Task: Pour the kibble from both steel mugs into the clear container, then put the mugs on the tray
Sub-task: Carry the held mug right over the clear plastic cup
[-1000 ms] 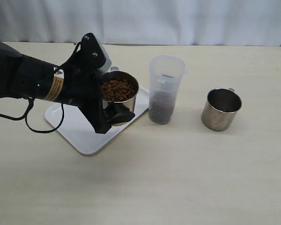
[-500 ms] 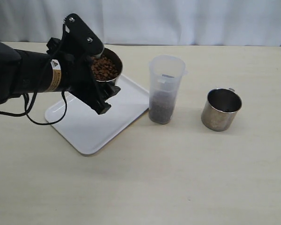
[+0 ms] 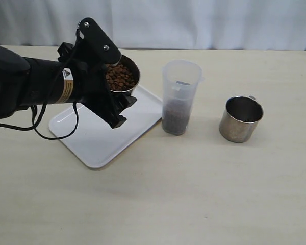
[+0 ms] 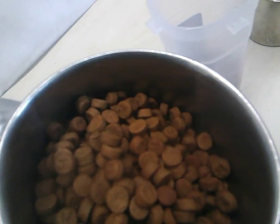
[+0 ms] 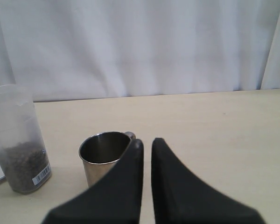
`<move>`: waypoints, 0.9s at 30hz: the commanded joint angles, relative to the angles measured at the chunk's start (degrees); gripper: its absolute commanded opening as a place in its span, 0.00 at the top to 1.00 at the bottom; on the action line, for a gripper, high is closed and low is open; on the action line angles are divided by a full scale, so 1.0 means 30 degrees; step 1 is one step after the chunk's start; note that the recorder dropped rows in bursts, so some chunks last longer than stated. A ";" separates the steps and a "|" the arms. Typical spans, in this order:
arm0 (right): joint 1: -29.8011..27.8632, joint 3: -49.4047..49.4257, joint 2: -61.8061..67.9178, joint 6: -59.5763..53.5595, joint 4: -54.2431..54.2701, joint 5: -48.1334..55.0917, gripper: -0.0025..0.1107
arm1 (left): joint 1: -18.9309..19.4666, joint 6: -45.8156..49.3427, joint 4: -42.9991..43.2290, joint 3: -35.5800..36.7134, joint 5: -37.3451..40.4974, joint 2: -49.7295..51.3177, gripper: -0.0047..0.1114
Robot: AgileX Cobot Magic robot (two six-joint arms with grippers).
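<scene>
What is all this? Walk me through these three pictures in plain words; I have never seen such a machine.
This is a robot with two arms, each ending in a two-fingered gripper. The wide picture comes from a camera off the arms; the other two from cameras on the wrists. In the wide picture the left gripper holds a steel mug of brown kibble in the air near a white tray. The left wrist picture looks down into that mug. On the table stand a clear container with kibble in its lower part and a second steel mug, which looks empty. The right wrist picture shows the right gripper, fingers almost together, holding nothing, facing that second mug.
</scene>
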 commanded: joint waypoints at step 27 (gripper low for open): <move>0.0066 0.0080 -0.0052 -0.0122 0.0032 0.0017 0.93 | -0.0057 -0.0135 -0.0175 -0.1706 0.0000 0.0934 0.96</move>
